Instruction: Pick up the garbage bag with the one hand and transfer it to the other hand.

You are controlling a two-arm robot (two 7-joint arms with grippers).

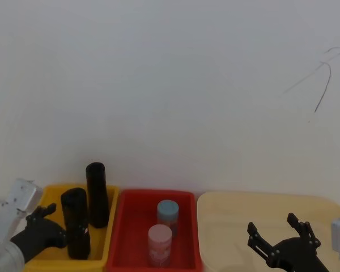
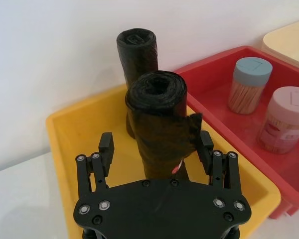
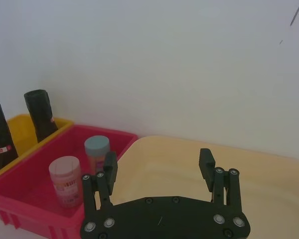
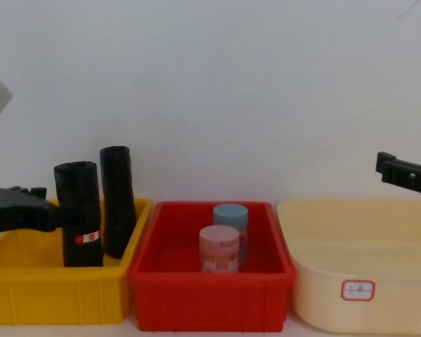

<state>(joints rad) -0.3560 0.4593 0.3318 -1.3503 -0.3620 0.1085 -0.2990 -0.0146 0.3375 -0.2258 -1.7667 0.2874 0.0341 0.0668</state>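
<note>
The garbage bag (image 1: pixel 75 222), a thick black roll with a red-and-white label, stands upright in the yellow bin (image 1: pixel 112 224). My left gripper (image 2: pixel 155 144) is open and straddles the garbage bag (image 2: pixel 158 124). One finger touches its loose flap, and a gap shows at the other finger. In the chest view the left gripper (image 4: pixel 34 205) reaches in from the left at the level of the garbage bag's (image 4: pixel 78 210) middle. My right gripper (image 1: pixel 280 233) hangs open over the cream tub (image 1: pixel 238 208) with nothing between its fingers.
A slimmer plain black roll (image 1: pixel 96 194) stands just behind the bag in the same bin. The red bin (image 1: pixel 123 235) in the middle holds a blue-lidded jar (image 1: pixel 168 213) and a pink-lidded jar (image 1: pixel 160 242). A white wall rises close behind the bins.
</note>
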